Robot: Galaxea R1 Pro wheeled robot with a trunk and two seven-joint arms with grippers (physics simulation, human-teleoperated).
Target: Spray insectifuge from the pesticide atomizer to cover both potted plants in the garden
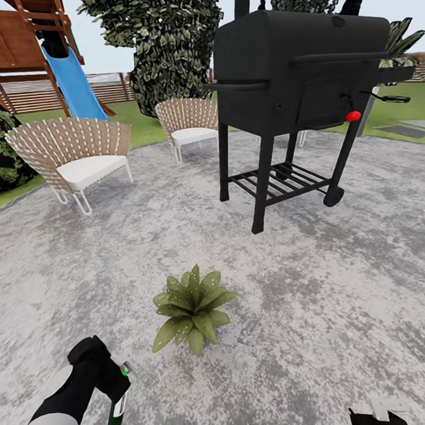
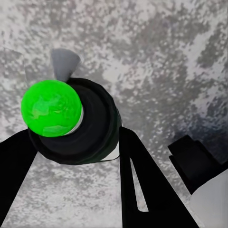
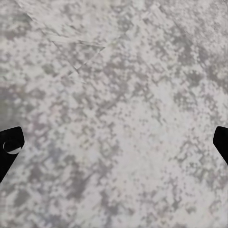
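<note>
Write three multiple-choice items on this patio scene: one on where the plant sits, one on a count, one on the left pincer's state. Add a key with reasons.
1. Where is the potted plant relative to the grill?
A. On the grill's lower shelf
B. On the patio, nearer the camera than the grill
C. On a chair seat

2. How many chairs stand on the patio?
A. Two
B. Four
C. None

3. What is the left pincer doing?
A. Hanging open
B. Shut on a leaf
C. Shut on the atomizer

Key: 1 B, the plant stands on bare stone in front of the grill's legs. 2 A, one wicker chair at the left and another further back. 3 C, the left wrist view shows the fingers either side of the bottle with its green top.
</note>
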